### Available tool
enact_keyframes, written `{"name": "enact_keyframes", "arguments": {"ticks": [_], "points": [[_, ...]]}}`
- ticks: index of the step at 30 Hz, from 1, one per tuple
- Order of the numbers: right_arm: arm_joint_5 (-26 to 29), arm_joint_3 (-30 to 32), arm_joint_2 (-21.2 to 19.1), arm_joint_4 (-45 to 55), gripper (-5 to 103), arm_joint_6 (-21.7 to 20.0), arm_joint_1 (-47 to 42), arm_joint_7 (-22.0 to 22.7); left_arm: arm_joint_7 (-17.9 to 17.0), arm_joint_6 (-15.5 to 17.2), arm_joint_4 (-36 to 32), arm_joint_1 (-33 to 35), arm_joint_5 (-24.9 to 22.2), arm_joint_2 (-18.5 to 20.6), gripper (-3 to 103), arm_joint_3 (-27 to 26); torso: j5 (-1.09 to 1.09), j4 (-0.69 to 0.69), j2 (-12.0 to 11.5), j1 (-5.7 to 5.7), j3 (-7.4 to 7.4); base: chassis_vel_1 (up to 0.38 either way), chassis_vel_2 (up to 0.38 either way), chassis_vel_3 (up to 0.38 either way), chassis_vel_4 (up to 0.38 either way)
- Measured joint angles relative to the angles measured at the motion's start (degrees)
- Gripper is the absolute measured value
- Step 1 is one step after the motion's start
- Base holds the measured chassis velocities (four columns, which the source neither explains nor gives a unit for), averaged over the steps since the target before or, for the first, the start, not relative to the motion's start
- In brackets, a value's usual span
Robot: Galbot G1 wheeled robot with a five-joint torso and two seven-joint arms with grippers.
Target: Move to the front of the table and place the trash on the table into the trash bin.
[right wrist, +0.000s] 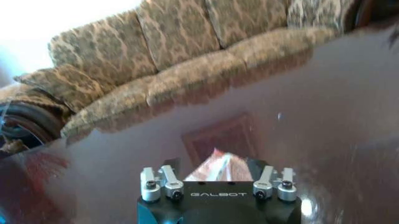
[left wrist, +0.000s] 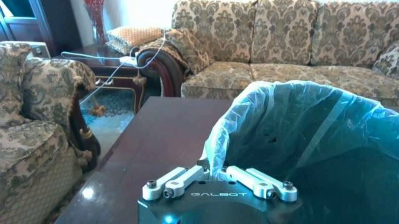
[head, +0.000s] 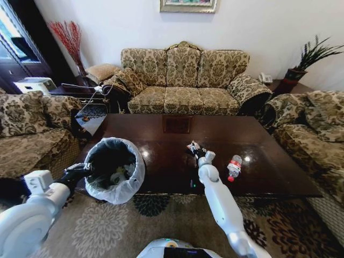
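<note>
"GALBOT" lettering on both wrist housings; red-labelled bottle (head: pixel 234 167) on table (head: pixel 269 161).

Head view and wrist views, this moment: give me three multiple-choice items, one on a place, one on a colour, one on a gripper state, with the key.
1. Where does the plastic bottle lie?
A. on the table
B. on the carpet
C. in the trash bin

2. What colour is the bottle's cap?
A. blue
B. red
C. green

3. What does the right gripper hold?
A. nothing
B. a cup
C. a crinkled wrapper

Key: 1 A, it rests on the tabletop beside the right arm. 2 B, a red cap shows at its near end. 3 C, the wrapper sits between its fingers. The left gripper grips the bin's rim.
</note>
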Motion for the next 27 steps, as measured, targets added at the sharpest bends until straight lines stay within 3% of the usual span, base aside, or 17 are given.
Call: {"name": "enact_keyframes", "arguments": {"ticks": [1, 5, 10, 12, 20, 22, 27], "points": [[0.44, -0.4, 0.26, -2.13, 78, -0.12, 1.2, 0.32, 0.49, -0.62, 0.0, 0.13, 0.27, -0.14, 2, 0.18, -0.01, 0.0, 0.0, 0.0, 0.0, 0.0, 0.0, 0.0, 0.0], [0.72, -2.04, 1.1, -7.77, 89, -0.04, 4.09, 0.42, 1.0, -1.03, 0.0, 0.03, 0.68, -0.27, 2, 0.68, 0.0, 0.0, 0.0, 0.0, 0.0, 0.0, 0.0, 0.0, 0.0], [0.1, -3.59, 1.11, -9.38, 72, 1.28, 4.47, -0.07, 1.48, -1.97, 0.0, -0.14, 0.79, -0.37, 2, 0.46, -0.01, -0.01, 0.0, 0.0, 0.0, 0.0, 0.0, 0.0, 0.0], [0.1, -3.59, 1.09, -9.21, 72, 1.29, 4.34, -0.14, 1.48, -2.01, 0.0, -0.08, 0.88, -0.45, 2, 0.46, -0.01, -0.01, 0.0, 0.0, 0.0, 0.0, 0.0, 0.0, 0.0], [-0.05, -3.61, 0.7, -8.81, 44, 1.47, 3.73, -0.8, 1.48, -2.27, 0.0, -0.62, 1.65, -0.9, 2, 1.37, -0.01, -0.01, 0.0, 0.0, 0.0, 0.0, 0.0, 0.0, 0.0], [0.04, -3.62, 0.63, -8.76, 44, 1.47, 3.68, -0.84, 1.49, -2.28, 0.0, -0.59, 1.69, -0.9, 2, 1.38, -0.01, 0.0, 0.0, 0.0, -0.01, 0.0, 0.0, 0.0, 0.0], [0.23, -3.69, 0.34, -8.43, 33, 1.47, 3.41, -1.12, 1.53, -2.51, 0.0, -0.56, 1.73, -0.85, 2, 1.38, -0.01, 0.0, 0.0, 0.0, -0.01, 0.0, 0.0, 0.0, 0.0]]}}
